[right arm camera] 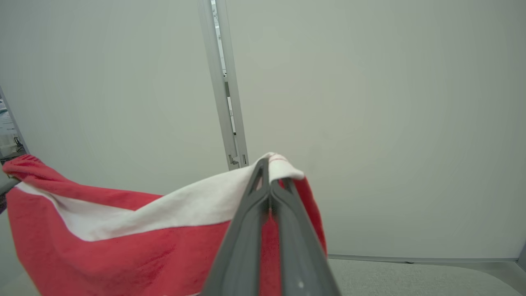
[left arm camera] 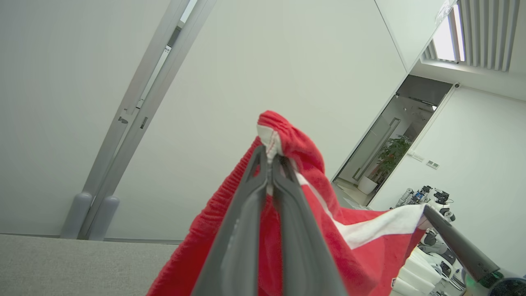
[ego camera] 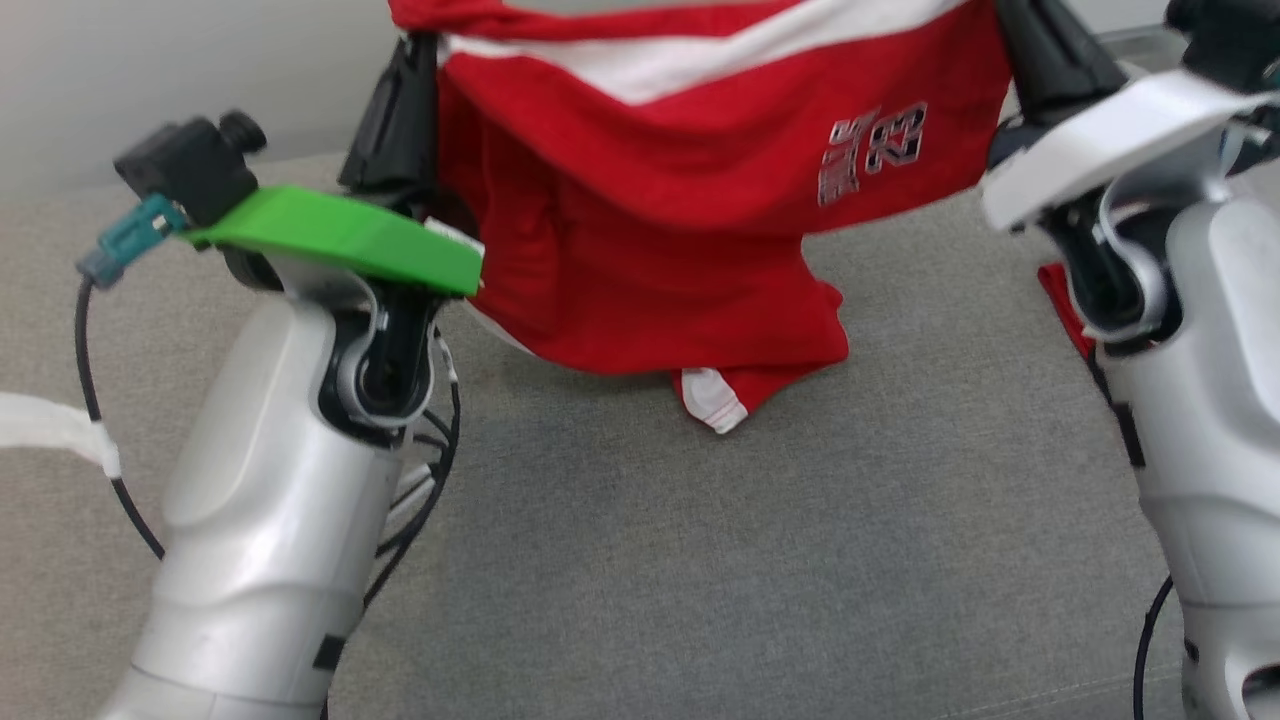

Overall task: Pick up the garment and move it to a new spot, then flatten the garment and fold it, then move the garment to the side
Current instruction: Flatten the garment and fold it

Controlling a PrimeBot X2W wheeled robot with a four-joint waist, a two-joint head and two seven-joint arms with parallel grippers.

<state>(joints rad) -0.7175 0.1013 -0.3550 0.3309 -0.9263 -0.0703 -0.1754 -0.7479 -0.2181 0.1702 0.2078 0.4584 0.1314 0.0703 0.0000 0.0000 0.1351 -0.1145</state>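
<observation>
Nearest is a grey surface (ego camera: pixel 700 560), bare in the foreground. On its near left rises the pale left arm (ego camera: pixel 270 520), with a green plate (ego camera: pixel 340 235) at the wrist, a small black camera (ego camera: pixel 195 160) on the plate's far end and a black cable (ego camera: pixel 85 360) looping down beside it. A white strip (ego camera: pixel 40 425) lies at the left edge. On the near right stands the right arm (ego camera: pixel 1210 400), topped by a white plate (ego camera: pixel 1100 150). Both arms flank the garment (ego camera: pixel 680 200) and cover its outer edges.

The garment hangs in the middle, stretched between the two grippers. The left gripper (left arm camera: pixel 269 158) is pinched tight on a bunched red and white corner. The right gripper (right arm camera: pixel 271 174) is likewise closed on the white corner at the other end. The cloth is red with a broad white band (ego camera: pixel 700 55) along the top and a silvery "23" print (ego camera: pixel 875 150) on the right side. It sags between the grips, and its lowest folds rest on the surface, where a white-edged hem (ego camera: pixel 715 400) pokes out. A scrap of red (ego camera: pixel 1065 300) shows beside the right arm.

Beyond is a pale wall (right arm camera: pixel 390 102) with a grey door frame (right arm camera: pixel 224 102). Far right, through a doorway, stands a plant (left arm camera: pixel 394 152).
</observation>
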